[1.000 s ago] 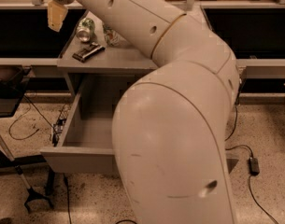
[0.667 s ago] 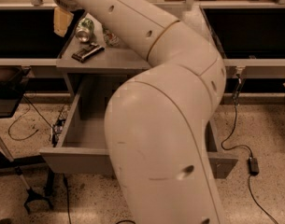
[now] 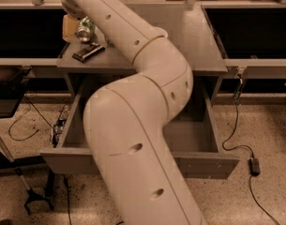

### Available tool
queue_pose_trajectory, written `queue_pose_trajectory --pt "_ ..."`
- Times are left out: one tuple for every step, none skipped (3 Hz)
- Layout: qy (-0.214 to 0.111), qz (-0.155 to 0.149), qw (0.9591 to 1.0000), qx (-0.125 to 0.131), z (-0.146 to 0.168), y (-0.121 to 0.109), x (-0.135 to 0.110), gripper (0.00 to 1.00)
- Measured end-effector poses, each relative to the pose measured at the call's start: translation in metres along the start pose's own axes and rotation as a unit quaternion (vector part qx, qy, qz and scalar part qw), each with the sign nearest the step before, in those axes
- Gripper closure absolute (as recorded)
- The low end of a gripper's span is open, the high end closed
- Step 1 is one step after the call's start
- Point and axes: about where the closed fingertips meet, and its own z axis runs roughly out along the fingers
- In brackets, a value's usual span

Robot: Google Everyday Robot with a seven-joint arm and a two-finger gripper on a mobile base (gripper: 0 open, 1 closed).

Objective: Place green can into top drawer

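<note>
Gripper [image 3: 73,26]: moved right, now beside can [image 3: 85,29]; holding nothing, whether open or closed cannot be told.
Drawer [image 3: 208,165]: open, awaiting can.

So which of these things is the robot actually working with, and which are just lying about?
Part of the job:
- green can, at the back left of the counter, right by the gripper
- top drawer, pulled open below the counter

Just lying about:
- dark flat bar on the counter, in front of the can
- power adapter on the floor
</note>
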Motion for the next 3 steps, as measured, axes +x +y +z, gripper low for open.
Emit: queue_pose_trajectory --pt "0.021 0.023 0.9995 -0.011 0.0119 -0.0018 0.0054 0.00" --pt "0.025 0.042 0.9988 -0.010 0.0093 -0.0064 0.0080 0.00" --pt "0.027 0.046 0.9985 -0.009 0.0118 -0.0056 0.0081 0.00"
